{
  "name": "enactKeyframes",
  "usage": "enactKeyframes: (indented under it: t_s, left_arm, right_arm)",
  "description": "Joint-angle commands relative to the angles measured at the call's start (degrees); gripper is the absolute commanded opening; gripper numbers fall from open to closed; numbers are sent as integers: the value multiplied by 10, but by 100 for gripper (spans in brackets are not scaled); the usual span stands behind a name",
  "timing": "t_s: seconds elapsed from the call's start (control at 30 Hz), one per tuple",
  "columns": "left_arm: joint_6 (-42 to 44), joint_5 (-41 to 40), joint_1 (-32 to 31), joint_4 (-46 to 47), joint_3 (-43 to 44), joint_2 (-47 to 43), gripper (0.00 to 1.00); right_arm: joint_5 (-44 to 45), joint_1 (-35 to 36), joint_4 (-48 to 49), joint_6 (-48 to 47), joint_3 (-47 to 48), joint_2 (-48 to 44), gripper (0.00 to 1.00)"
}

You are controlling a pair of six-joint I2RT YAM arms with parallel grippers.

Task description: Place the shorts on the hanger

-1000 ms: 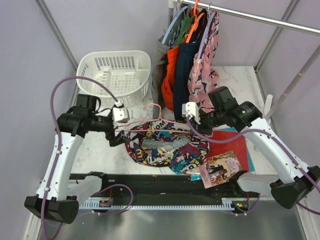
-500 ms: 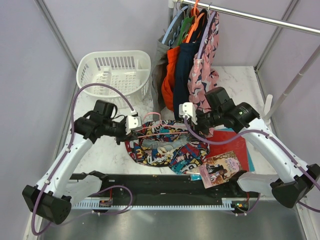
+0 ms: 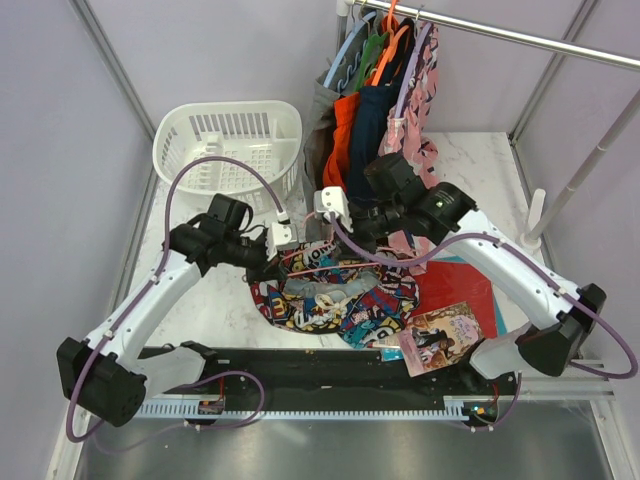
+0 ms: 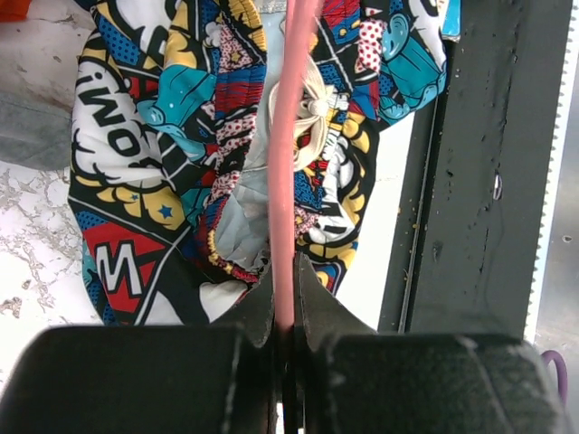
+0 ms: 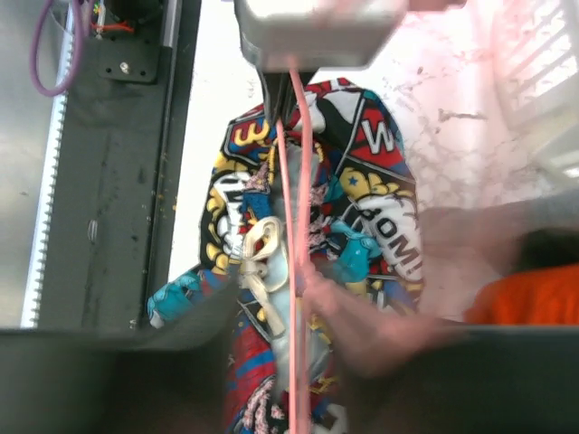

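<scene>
One pale-pink hanger (image 4: 288, 136) runs over the shorts (image 4: 163, 136) mid-frame; left hand (image 4: 283, 271) pinches its wire, right hand (image 5: 271, 307), blurred, parted around it.

Comic-print cloth shorts (image 3: 335, 300) are recorded as soft and matt. The thin pale-pink wire hanger (image 4: 283, 163) is smooth. The white slotted plastic basket (image 3: 250, 125) at eleven o'clock is slightly glossy. The marbled tabletop (image 3: 220, 312) is polished.

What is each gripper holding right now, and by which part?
Left gripper: fingers shut on the hanger, on its thin wire near one end, above the shorts. Right gripper: fingers look apart, holding nothing, though blurred.
</scene>
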Motion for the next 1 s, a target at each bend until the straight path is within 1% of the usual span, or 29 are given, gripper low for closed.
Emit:
enactKeyframes:
  t_s: [0.0, 0.03, 0.1, 0.13, 0.17, 0.2, 0.3, 0.37, 0.47, 0.53, 0.57, 0.63, 0.67, 0.7, 0.73, 0.77, 0.8, 0.97]
  left_arm:
    - [-48, 16, -3, 33, 16, 3, 2]
    - [-52, 13, -3, 35, 14, 3, 13]
    - [-62, 1, 1, 37, 10, 0, 30]
    - [-63, 4, 15, 36, 4, -6, 43]
    - [-62, 21, 26, 37, 1, -12, 48]
    - [-58, 31, 54, 38, -2, -20, 54]
    - [-34, 40, 89, 33, -14, -51, 65]
    - [-6, 21, 91, 28, -31, -62, 65]
    - [0, 17, 91, 27, -54, -59, 65]
    - [-1, 17, 84, 29, -64, -49, 66]
    - [-2, 2, 77, 38, -67, -44, 66]
    - [-15, -41, 34, 67, -80, -35, 66]
    - [-25, -91, 16, 92, -86, -32, 66]
    - [-26, -113, -18, 103, -92, -25, 66]
    - [-29, -130, -31, 113, -101, -19, 66]
    - [-34, -161, -39, 124, -104, -12, 66]
    - [-38, -169, -44, 143, -105, -5, 65]
    - [-51, -217, -56, 175, -97, 48, 63]
  right_arm:
    - [-9, 8, -4, 4, 25, 23, 7]
    - [-4, 8, -4, -1, 20, 17, 0]
    - [18, 8, -11, -16, 9, 8, 0]
    - [26, 8, -26, -25, 6, -1, 0]
    - [35, 7, -37, -37, 1, -6, 0]
    - [55, 7, -47, -54, -3, -13, 0]
    - [88, 4, -76, -70, -31, -48, 0]
    - [98, 1, -93, -73, -50, -59, 0]
    - [117, -7, -112, -84, -64, -79, 0]
    - [147, -10, -114, -96, -78, -93, 0]
    - [154, -11, -113, -99, -84, -95, 0]
    - [166, -14, -104, -101, -96, -94, 0]
    - [174, -14, -101, -101, -99, -90, 0]
    - [174, -14, -97, -99, -101, -80, 0]
    - [174, -14, -92, -99, -102, -73, 0]
    - [168, -15, -88, -97, -103, -70, 0]
    - [166, -14, -83, -95, -103, -63, 0]
    - [164, -14, -66, -95, -109, -45, 0]
